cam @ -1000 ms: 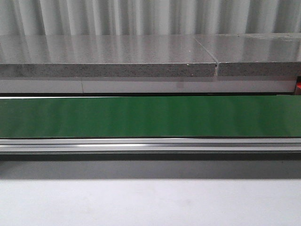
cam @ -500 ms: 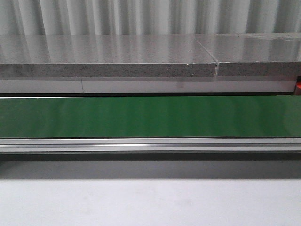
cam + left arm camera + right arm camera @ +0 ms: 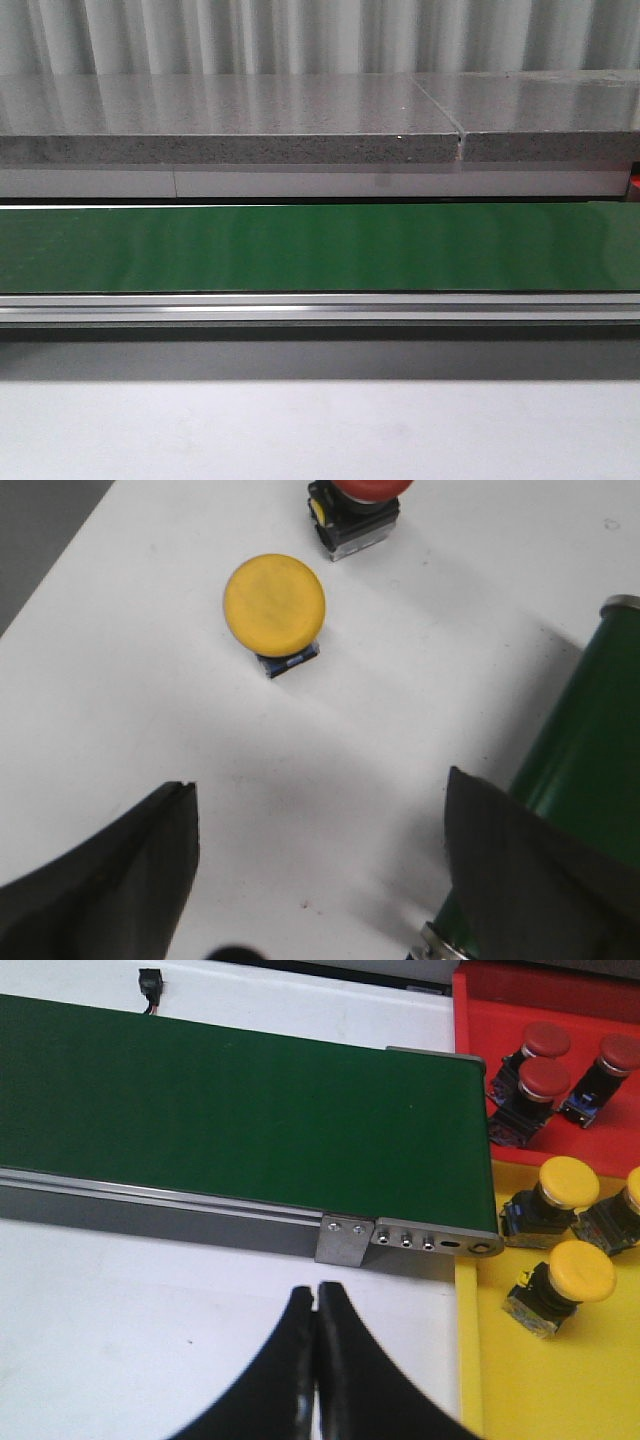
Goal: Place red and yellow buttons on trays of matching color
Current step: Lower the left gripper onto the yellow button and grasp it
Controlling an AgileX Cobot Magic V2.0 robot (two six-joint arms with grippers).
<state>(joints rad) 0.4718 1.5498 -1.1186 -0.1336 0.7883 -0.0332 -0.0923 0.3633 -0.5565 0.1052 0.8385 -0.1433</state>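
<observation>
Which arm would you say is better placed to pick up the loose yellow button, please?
Left. Its open pincer hovers over the table near the yellow button; the right pincer is shut, by the belt.

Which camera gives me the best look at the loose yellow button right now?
The left wrist view: the yellow button sits unobstructed on the white table, ahead of the open left gripper. The front view shows no button; the right wrist view shows only buttons already in trays.

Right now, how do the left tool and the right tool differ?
The left tool has its fingers spread wide apart; the right tool has its fingers pressed together. The left tool hangs over white table near a yellow button; the right tool hangs beside the green conveyor belt. Both are black and hold nothing.
</observation>
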